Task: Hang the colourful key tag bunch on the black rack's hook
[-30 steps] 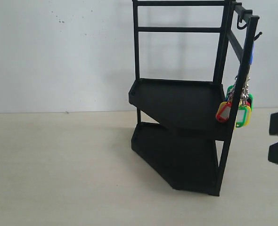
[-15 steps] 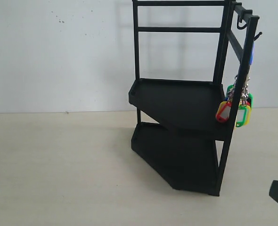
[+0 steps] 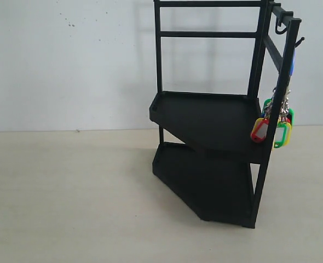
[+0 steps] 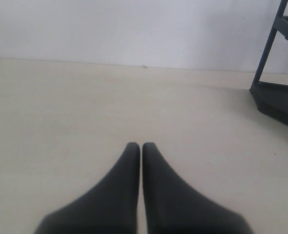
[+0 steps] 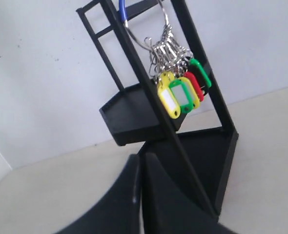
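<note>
The black rack (image 3: 211,126) stands right of the middle of the exterior view. The colourful key tag bunch (image 3: 275,125) hangs by its steel ring down the rack's right side, free of any gripper. In the right wrist view the bunch (image 5: 180,92) dangles beside a rack post (image 5: 149,87), and my right gripper (image 5: 140,157) sits shut and empty in front of the rack's lower tier. My left gripper (image 4: 141,145) is shut and empty over bare table, with the rack's foot (image 4: 273,95) far off to one side. Neither gripper shows in the exterior view.
A pale tabletop (image 3: 68,197) stretches left of the rack. A white wall (image 3: 68,60) runs behind it. Small hooks (image 3: 282,27) stick out from the rack's top rail.
The right gripper, seen at the right edge of the exterior view a second ago, dropped lower and then left the view. The key tag bunch hangs unchanged.
</note>
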